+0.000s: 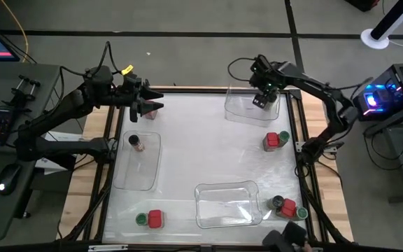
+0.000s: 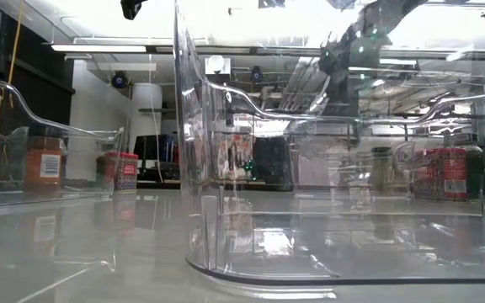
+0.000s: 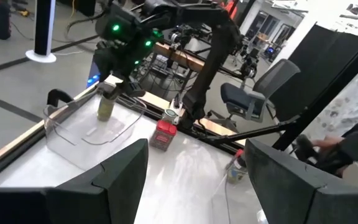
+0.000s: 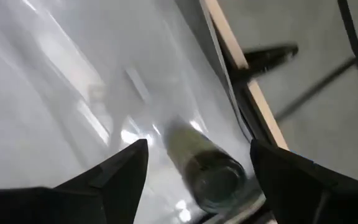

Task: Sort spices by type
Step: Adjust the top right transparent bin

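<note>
With its fingers spread wide, the right end effector [image 1: 260,100] hovers over a greenish spice jar [image 3: 107,107] standing in the far clear tray [image 1: 240,112]; lifting away crookedly could clip and topple it, while the open left end effector [image 1: 147,107] waits empty.

Bright overhead room light washes the white counter [image 1: 201,147] with glare and sheen; ceiling strips blow out the low view through a warped clear tray [image 2: 226,168]; the right wrist view is motion-blurred
</note>
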### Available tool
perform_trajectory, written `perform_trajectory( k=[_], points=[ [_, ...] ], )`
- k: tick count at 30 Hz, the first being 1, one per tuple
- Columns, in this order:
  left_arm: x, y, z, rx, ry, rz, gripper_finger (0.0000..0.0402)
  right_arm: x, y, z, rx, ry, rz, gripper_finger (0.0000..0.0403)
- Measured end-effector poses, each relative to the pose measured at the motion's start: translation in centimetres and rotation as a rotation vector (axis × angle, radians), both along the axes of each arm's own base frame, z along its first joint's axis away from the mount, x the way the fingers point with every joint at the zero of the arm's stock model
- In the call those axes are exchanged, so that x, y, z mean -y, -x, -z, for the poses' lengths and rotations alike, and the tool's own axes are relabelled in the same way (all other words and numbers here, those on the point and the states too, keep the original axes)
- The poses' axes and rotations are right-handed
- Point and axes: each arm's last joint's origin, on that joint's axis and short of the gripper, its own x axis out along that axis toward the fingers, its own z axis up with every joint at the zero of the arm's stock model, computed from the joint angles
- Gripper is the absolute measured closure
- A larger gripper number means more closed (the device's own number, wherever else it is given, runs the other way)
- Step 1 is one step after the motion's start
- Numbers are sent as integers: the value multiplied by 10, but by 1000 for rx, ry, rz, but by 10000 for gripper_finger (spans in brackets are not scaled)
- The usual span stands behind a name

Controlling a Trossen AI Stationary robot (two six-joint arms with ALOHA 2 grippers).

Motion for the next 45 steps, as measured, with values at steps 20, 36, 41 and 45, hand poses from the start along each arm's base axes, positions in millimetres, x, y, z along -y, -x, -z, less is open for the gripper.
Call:
perform_trajectory(
  k=[20, 36, 41, 45],
  points=[
    [-1, 0, 0, -7, -30, -39, 147, -37, -83, 36, 313, -43, 20, 396],
    [-1, 0, 0, -10, -48, -35, 147, -52, -100, 42, 376, -120, -13, 402],
    [-1, 0, 0, -10, -48, -35, 147, -59, -101, 43, 358, -151, -23, 402],
    [-1, 0, 0, -10, -48, -35, 147, -63, -103, 43, 360, -177, -42, 402]
  ],
)
